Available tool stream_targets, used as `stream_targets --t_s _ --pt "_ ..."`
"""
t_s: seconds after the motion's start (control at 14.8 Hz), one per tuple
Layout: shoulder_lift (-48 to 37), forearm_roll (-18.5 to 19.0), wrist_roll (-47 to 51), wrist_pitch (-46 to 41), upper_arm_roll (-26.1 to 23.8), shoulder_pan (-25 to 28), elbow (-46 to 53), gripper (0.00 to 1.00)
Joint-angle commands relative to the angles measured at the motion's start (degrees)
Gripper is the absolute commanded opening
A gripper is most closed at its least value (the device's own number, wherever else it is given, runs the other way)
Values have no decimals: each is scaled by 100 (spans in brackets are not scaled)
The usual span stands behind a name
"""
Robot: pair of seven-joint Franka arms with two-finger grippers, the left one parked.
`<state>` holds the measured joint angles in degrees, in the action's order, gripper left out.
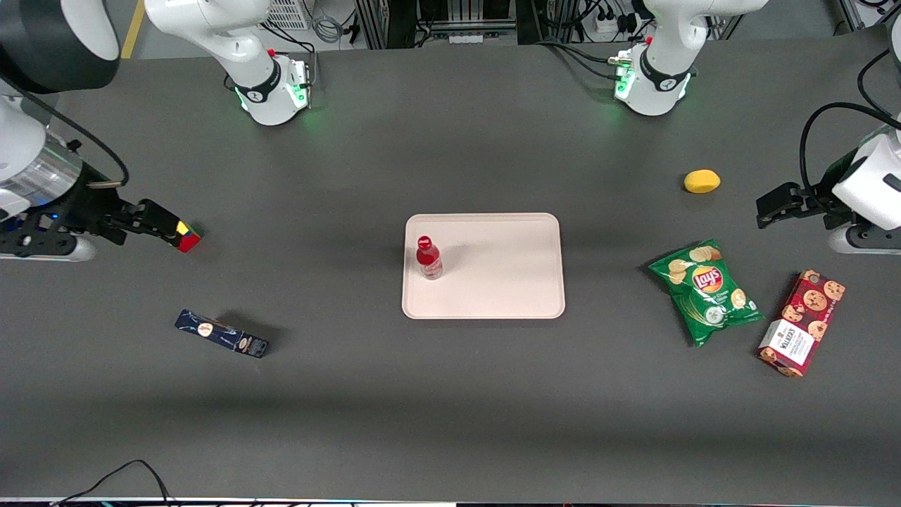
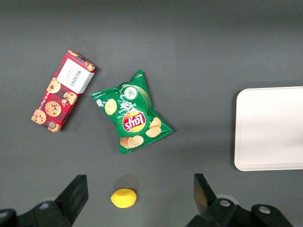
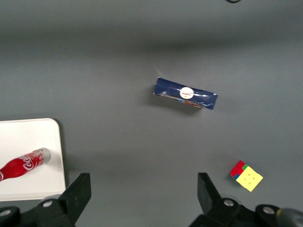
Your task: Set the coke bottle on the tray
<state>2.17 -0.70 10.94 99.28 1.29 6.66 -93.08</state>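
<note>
The coke bottle, red with a red cap and white lettering, stands upright on the cream-pink tray, near the tray edge toward the working arm's end. It also shows in the right wrist view on the tray. My right gripper is open and empty, raised over bare table well away from the tray, at the working arm's end. In the right wrist view the gripper has its jaws wide apart with only grey table between them.
A Rubik's cube lies just by the gripper's fingers. A dark blue box lies nearer the front camera. Toward the parked arm's end lie a lemon, a green chips bag and a cookie box.
</note>
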Motion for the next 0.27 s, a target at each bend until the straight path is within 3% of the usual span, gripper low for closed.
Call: stream_targets --t_s 0.0,0.2 --pt "-32 140 -22 3 -49 -25 9 100" --pt "-15 140 -22 -5 -49 -16 9 100"
